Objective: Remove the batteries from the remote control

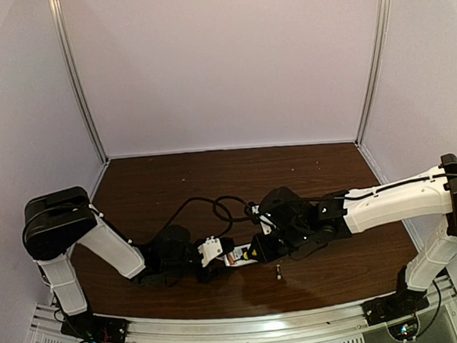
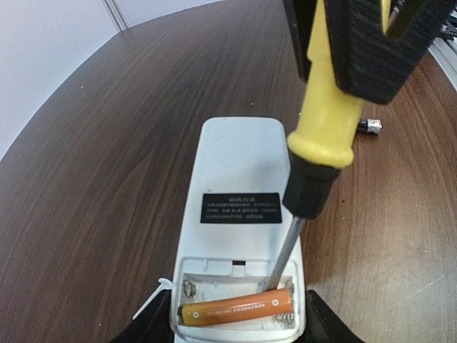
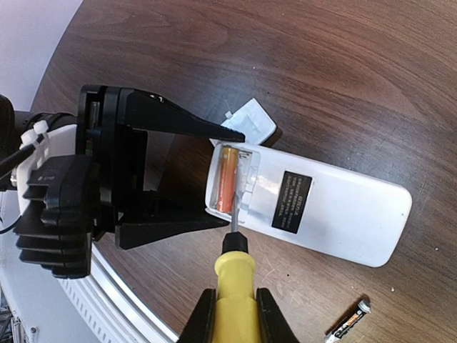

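Left wrist: remote (image 2: 239, 171) within end effector (image 2: 235, 323)

Remote control (image 2: 235, 157) label (image 2: 240, 207) print illegible

One battery (image 3: 227, 179) sits inside the remote control (image 3: 343, 211); the other battery (image 3: 348, 325) lies beside it.

Dim overhead view, sharper wrist views
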Robot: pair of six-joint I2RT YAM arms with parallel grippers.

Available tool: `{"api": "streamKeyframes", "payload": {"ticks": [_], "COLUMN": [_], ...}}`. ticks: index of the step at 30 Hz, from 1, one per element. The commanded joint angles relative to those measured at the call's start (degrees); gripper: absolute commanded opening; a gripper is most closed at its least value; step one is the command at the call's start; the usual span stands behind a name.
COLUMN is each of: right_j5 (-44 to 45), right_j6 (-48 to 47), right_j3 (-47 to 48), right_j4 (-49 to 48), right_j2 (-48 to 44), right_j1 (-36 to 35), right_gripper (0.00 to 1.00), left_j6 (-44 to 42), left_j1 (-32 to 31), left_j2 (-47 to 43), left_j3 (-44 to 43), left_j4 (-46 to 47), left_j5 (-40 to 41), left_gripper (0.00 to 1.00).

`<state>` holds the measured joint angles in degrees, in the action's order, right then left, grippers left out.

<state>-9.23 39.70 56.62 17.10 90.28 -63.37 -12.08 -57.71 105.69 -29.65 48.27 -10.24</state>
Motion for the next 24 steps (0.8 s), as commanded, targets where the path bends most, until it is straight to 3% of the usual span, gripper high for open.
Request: {"api": "streamKeyframes", "payload": {"ticks": [1,15,24], "right_j5": [-0.3,0.3,8.9], "right_j6": [0.6,-0.4,-0.5], "right_j3": [0.4,6.4,10.0], "right_j4": [-4.5,-3.1,3.9], "right_j2": [-0.5,2.6,3.8], "right_j1": [-0.7,-3.5,-3.8], "right_gripper": [0.00,0.00,0.00], "left_j6": [0.1,-0.1,-0.1], "left_j1": [-0.1,-0.1,-0.1], "left_j2": [-1.5,-1.1,-1.2], "left_j3": [-0.5,-0.6,-0.6], "left_j4": [6.7,6.7,6.7], "left_j5": [-1.7,-1.2,-1.4], "left_gripper": [0.00,0.00,0.00]}}
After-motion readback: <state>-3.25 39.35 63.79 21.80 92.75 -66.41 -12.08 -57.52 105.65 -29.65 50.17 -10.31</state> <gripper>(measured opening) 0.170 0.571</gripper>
